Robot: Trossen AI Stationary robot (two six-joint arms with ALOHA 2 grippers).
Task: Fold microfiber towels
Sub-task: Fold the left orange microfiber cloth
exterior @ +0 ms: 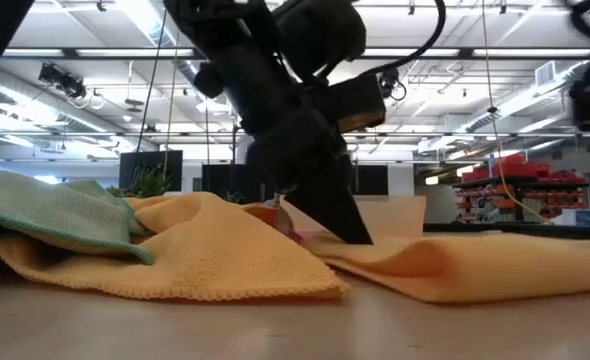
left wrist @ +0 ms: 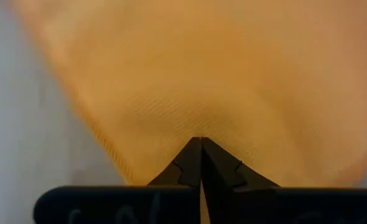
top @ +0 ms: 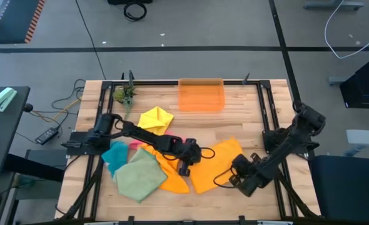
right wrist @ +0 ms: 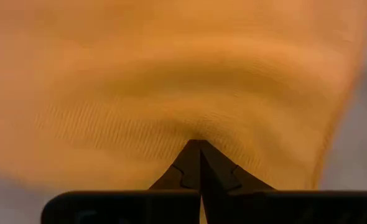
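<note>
An orange microfiber towel (top: 219,159) lies spread on the wooden table between my two grippers. My left gripper (top: 186,165) is shut at its left side, and its dark fingers also come down into the cloth in the low view (exterior: 360,236). My right gripper (top: 236,179) is shut at the towel's near right part. To the left, a sage green towel (top: 137,176) lies on a second orange towel (top: 174,178), with a teal one (top: 114,153) and a pink one (top: 134,145) beside them. A yellow towel (top: 154,119) lies farther back. My left gripper pinches the orange towel between its shut fingertips, where the cloth (left wrist: 196,124) puckers toward them. The fingers slant down from the table's left. One layer or several, I cannot tell. The rest of the towel (exterior: 455,265) lies slack on the table. My right gripper pinches the same towel near its near right side; the cloth (right wrist: 199,127) gathers in curved wrinkles at the shut fingertips. The fingers point steeply down, coming from the table's right. The number of layers does not show.
A translucent orange bin (top: 201,95) stands at the table's far edge, middle. A small green plant (top: 125,95) sits at the far left corner. Black frame rails (top: 269,119) run along the table's sides. Bare wood shows along the near edge (top: 234,206).
</note>
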